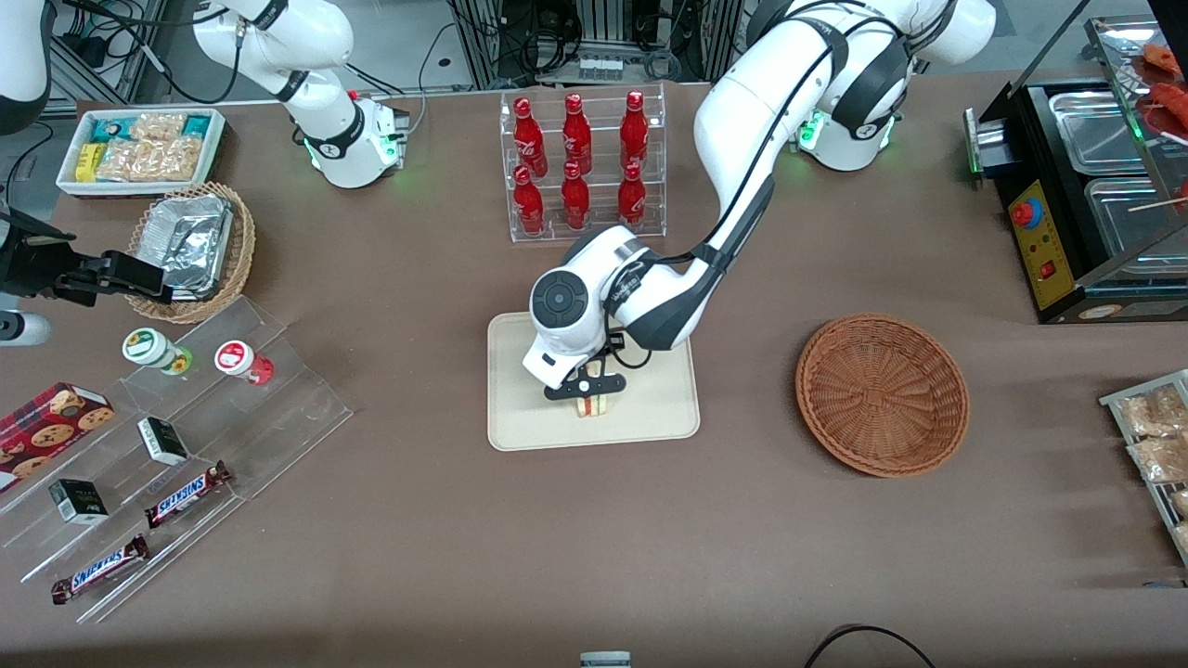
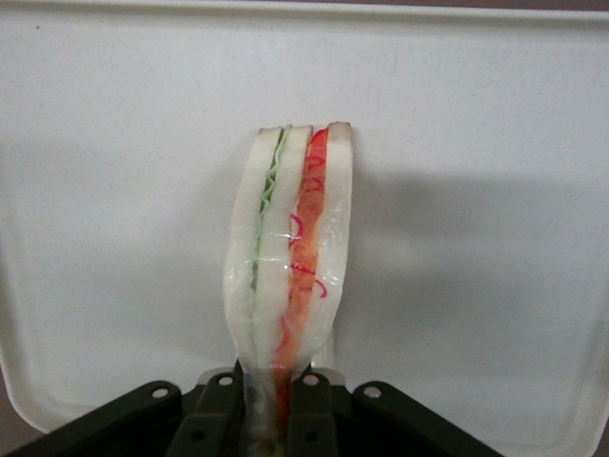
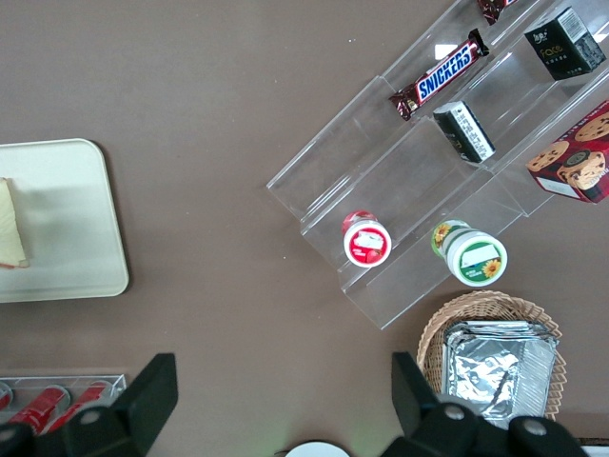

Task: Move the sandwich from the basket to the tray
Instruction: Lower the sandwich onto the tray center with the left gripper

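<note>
The sandwich point(image 1: 594, 403) is a pale bread wedge with red, white and green layers, and it stands over the middle of the cream-beige tray point(image 1: 650, 417). My left gripper point(image 1: 590, 386) is shut on it, the black fingers point(image 2: 217, 419) pinching its narrow end. In the left wrist view the sandwich point(image 2: 290, 248) stretches away from the jaws over the tray point(image 2: 495, 209) floor; whether it touches the floor I cannot tell. The reddish-brown woven basket point(image 1: 882, 394) sits empty toward the working arm's end of the table. A bit of the sandwich point(image 3: 11, 238) shows on the tray point(image 3: 67, 228) in the right wrist view.
A clear rack of red bottles point(image 1: 580, 167) stands farther from the front camera than the tray. Toward the parked arm's end are a tan wicker basket with a foil container point(image 1: 190, 246), a white bin of snacks point(image 1: 139, 148) and a clear stepped shelf point(image 1: 176, 445) of candy.
</note>
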